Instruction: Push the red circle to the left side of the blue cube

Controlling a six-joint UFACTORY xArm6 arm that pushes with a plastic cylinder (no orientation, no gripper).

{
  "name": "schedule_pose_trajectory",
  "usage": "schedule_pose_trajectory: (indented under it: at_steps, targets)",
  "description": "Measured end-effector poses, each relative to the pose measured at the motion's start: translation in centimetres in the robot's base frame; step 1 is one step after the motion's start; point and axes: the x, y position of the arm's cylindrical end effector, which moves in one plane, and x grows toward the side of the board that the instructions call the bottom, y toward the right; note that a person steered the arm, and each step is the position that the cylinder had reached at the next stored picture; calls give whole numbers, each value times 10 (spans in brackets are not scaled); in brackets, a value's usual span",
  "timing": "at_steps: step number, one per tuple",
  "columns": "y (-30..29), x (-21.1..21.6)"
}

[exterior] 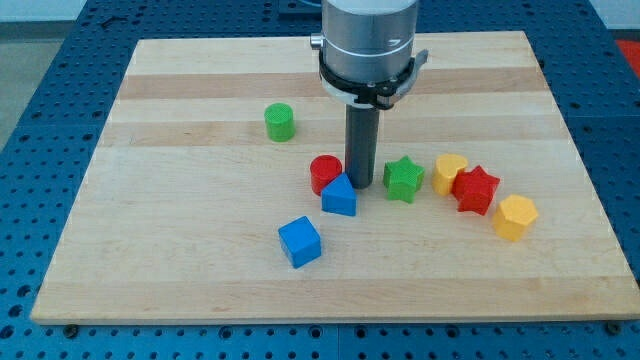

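Note:
The red circle [323, 172] sits near the middle of the wooden board [180, 250]. A blue triangular block [339, 196] touches its lower right side. The blue cube [300, 241] lies below and slightly left of the red circle, apart from it. My tip [360, 185] is on the board just right of the red circle and at the upper right of the blue triangular block, close to both.
A green cylinder [280, 121] stands up and left of the red circle. Right of the tip lie a green star [404, 179], a yellow block [449, 172], a red star [475, 189] and a yellow hexagon [515, 216].

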Motion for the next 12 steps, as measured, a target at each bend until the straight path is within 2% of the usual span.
schedule_pose_trajectory:
  at_steps: [1,2,3,5,7,10,12]
  targets:
    - [-19,14]
    - [-28,52]
    - [-42,62]
    - [-12,5]
    - [-43,-27]
    - [-114,-29]
    - [-134,16]
